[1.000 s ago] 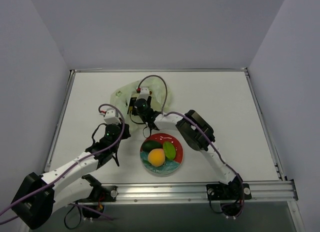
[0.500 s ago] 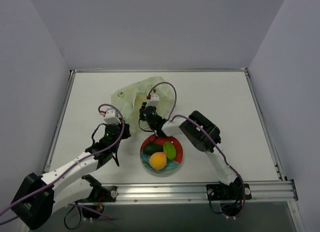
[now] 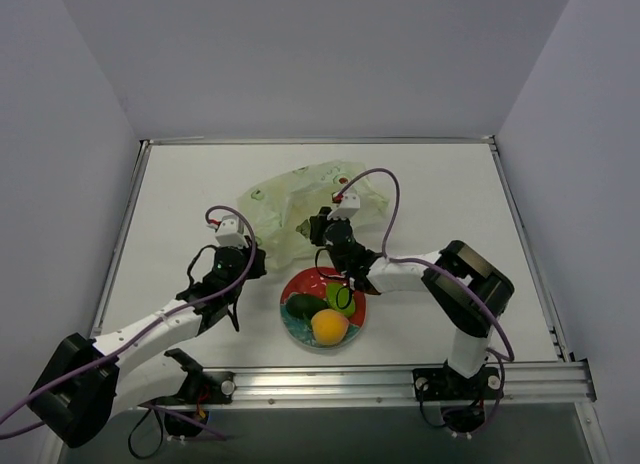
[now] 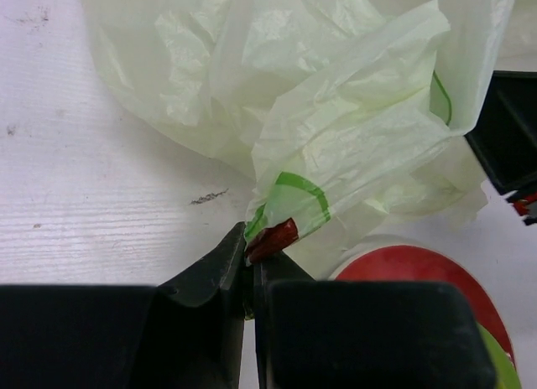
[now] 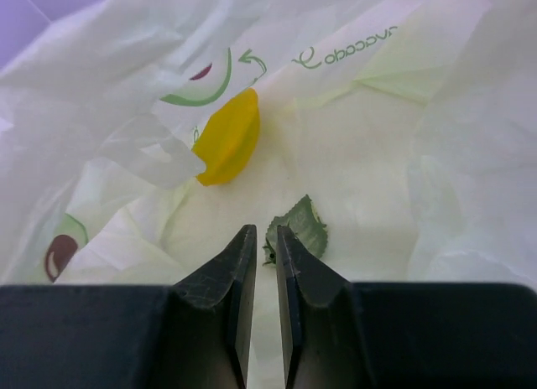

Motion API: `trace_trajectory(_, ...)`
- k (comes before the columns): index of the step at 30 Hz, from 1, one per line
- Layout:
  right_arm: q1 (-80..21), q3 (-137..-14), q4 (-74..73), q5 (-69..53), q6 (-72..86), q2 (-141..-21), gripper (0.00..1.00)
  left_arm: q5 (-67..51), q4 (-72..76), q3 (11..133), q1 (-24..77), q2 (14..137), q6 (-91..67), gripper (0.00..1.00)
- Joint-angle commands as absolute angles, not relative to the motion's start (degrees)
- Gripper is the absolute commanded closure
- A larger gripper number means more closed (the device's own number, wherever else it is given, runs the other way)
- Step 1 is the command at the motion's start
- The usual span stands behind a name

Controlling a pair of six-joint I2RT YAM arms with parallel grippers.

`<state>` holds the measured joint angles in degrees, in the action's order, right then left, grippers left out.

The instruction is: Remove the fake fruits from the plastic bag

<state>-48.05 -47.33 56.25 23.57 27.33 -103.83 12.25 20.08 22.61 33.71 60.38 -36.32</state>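
A fold of the thin translucent pale yellow-green plastic bag (image 3: pixel 285 199), lying at 12 o'clock of the red-and-teal floral plate (image 3: pixel 300 284), is being pinched by the left gripper (image 4: pixel 250 253). The right gripper (image 5: pixel 262 231) is being held at a narrow slit against the bag, and whether anything is gripped cannot be told. The yellow-orange plastic fruit (image 5: pixel 226 137) is showing at 11 o'clock of its tips.

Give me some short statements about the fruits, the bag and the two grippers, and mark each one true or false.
1. Three fruits lie on the plate. True.
2. The left gripper is open, away from the plastic bag. False: it is shut on the bag's edge.
3. A yellow fruit lies inside the bag. True.
4. The round orange fruit lies inside the bag. False: it is on the plate.
5. The right gripper is wide open. False: it is shut on a small green leaf.
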Motion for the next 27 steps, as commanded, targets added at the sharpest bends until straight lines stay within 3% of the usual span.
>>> trace_trajectory(1, -48.34, -44.66, 55.38, 26.55, 28.12, -98.27, 0.88, 11.26, 21.36, 25.57, 33.14, 60.47, -34.63, 0.95)
trace_trajectory(4, -47.73, -44.39, 52.39, 26.02, 27.6, -98.17, 0.83, 6.35, 21.97, 26.89, 32.69, 59.07, -35.06, 0.65)
trace_trajectory(5, -47.12, -44.3, 52.12, 25.41, 27.16, -98.35, 0.83, 5.72, 20.75, 27.59, 32.52, 57.32, -35.59, 0.42)
trace_trajectory(7, -46.24, -44.3, 53.08, 23.83, 26.37, -98.61, 0.83, 5.1, 17.94, 31.26, 32.35, 55.47, -36.73, 0.31)
trace_trajectory(11, -44.03, -47.28, 51.77, 18.2, 25.58, -100.72, 0.83, 8.35, 12.3, 36.64, 31.03, 51.77, -41.39, 0.29)
trace_trajectory(16, -42.36, -49.21, 51.07, 14.68, 25.23, -102.65, 0.83, 6.24, 12.39, 41.13, 24.8, 51.59, -46.14, 0.19)
trace_trajectory(22, -40.61, -50.36, 49.57, 12.22, 24.7, -103.54, 0.83, 2.99, 9.34, 43.41, 16.27, 50.71, -49.3, 0.15)
trace_trajectory(27, -40.25, -49.31, 50.36, 10.37, 24.7, -101.6, 0.82, -10.43, 12.99, 44.21, 6.52, 64.48, -56.4, 0.16)
